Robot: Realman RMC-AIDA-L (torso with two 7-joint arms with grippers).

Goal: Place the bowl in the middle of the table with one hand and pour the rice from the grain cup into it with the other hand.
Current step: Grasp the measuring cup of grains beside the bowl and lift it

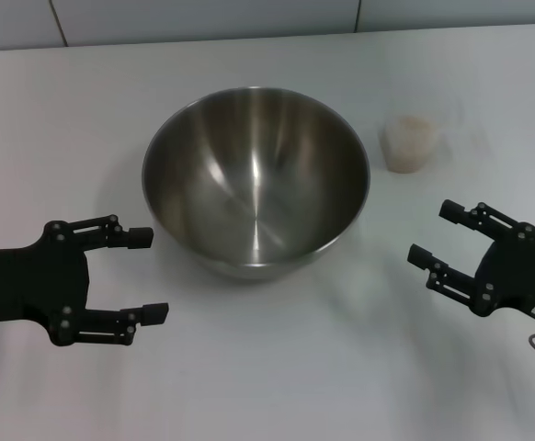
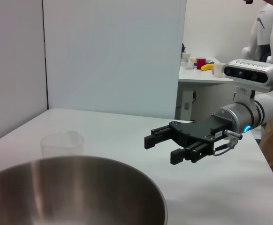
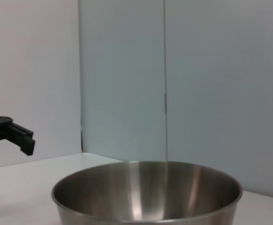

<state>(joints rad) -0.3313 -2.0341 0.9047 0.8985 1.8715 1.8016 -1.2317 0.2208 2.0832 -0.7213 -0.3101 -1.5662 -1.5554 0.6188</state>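
Bowl [image 1: 256, 179]: you have it mid-worktop [image 1: 277, 367], between both claws, empty.
Left claw [image 1: 148, 275]: fingers apart, holding nothing, just beside the bowl.
Right claw [image 1: 436, 233]: fingers apart, empty.
Grain cup [image 1: 408, 142]: beyond the right claw, upright with rice [image 1: 407, 149]; your likely next grasp.

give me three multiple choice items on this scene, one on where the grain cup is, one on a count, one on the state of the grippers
1. Where is the grain cup?
A. inside the bowl
B. on the table beside the bowl, on the robot's right
C. in the left gripper

2. How many bowls stand on the table?
A. one
B. two
C. three

3. How are the two grippers?
A. both shut on the cup
B. one holds the bowl
C. both open, holding nothing

Key: 1 B, the cup stands apart from the bowl. 2 A, only one steel bowl shows. 3 C, the left gripper and right gripper hover with fingers spread.
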